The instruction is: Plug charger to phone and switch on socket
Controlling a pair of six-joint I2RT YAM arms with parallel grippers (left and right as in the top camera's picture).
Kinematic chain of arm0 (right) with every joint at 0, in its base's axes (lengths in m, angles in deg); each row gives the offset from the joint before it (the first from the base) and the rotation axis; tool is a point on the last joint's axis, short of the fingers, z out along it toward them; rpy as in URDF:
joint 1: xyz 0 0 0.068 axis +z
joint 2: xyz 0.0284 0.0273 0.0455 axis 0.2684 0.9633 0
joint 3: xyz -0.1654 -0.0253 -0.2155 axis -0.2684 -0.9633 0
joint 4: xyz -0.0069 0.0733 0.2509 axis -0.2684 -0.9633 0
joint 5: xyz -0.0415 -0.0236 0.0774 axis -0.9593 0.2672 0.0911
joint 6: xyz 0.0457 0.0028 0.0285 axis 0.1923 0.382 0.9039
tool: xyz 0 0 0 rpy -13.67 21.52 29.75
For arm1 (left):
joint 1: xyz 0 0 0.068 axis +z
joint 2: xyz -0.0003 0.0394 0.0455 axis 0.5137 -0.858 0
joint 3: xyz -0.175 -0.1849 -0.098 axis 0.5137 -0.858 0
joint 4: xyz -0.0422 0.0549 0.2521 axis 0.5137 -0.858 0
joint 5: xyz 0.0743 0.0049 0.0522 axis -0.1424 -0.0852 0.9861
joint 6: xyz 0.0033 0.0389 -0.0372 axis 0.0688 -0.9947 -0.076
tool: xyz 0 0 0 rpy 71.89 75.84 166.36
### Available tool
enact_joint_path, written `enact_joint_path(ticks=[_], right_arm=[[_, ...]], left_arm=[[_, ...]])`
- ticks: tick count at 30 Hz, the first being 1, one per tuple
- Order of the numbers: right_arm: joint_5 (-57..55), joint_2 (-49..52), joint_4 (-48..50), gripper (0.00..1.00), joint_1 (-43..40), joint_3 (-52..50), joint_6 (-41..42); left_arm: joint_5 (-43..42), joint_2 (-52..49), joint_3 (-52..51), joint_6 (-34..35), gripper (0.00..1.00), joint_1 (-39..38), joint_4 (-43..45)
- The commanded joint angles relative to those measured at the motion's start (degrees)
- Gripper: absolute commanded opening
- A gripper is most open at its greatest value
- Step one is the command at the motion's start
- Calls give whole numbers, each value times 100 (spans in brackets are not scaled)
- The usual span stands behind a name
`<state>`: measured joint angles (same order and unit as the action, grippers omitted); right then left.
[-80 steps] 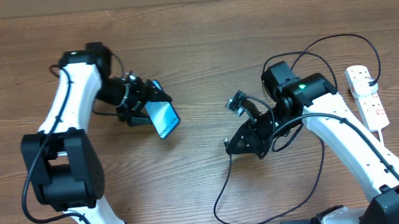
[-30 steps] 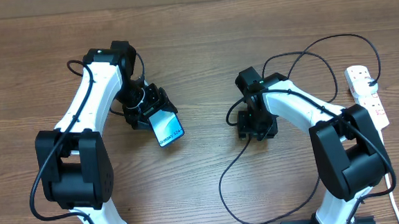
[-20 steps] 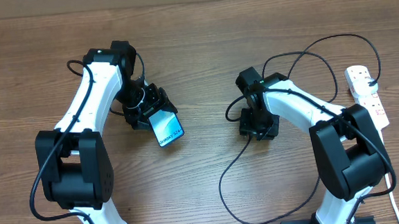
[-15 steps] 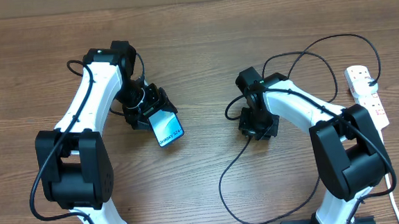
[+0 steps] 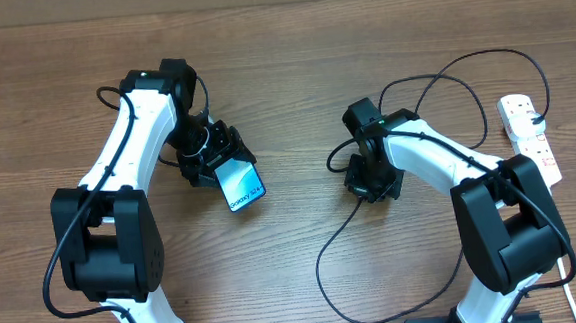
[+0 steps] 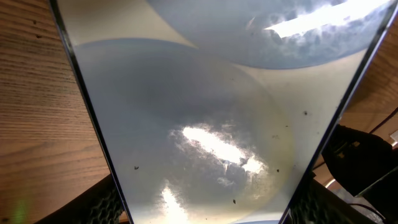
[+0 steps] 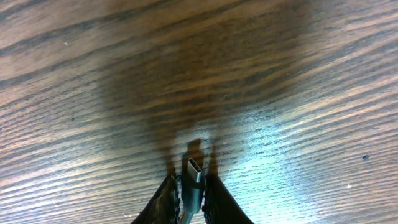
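My left gripper is shut on the phone, which it holds tilted with its blue-and-white screen facing up. The screen fills the left wrist view, with a finger at each side edge. My right gripper is slightly open around the charger's connector tip, which lies on the table between the fingers. The thin black charger cable loops from it across the table. The socket lies at the right edge with red switches and a black plug in it.
The white cord of the socket runs down the right edge. The black cable also loops above the right arm. My right arm lies between the connector and the socket.
Both arms swung in since the earliest frame: the left brought the phone a little lower, the right turned and lowered over the connector. Over the last second almost nothing moved.
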<state>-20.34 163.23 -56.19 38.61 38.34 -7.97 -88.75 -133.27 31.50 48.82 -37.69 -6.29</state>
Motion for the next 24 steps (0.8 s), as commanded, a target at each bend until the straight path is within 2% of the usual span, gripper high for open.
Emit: enact_joint_path(ticks=[1,6,10,16,20,24], right_arm=[[72,251,-17,15,-24,-254,20],[76,251,-48,20,-24,-256,22],[118,251,-81,19,-24,-256,22],[118,251,37,4,-26,-254,20],[173,249,120,4,-31,-236,-212],[540,249,74,4,-35,-111,-780]], left_arm=[[-39,177,13,-111,4,-37,-15],[-39,177,13,-111,4,-37,-20],[-37,177,13,-111,4,-37,-15],[-33,177,13,-125,4,-37,15],[-37,177,13,-549,4,-37,94],[-61,177,13,-625,4,-26,120]])
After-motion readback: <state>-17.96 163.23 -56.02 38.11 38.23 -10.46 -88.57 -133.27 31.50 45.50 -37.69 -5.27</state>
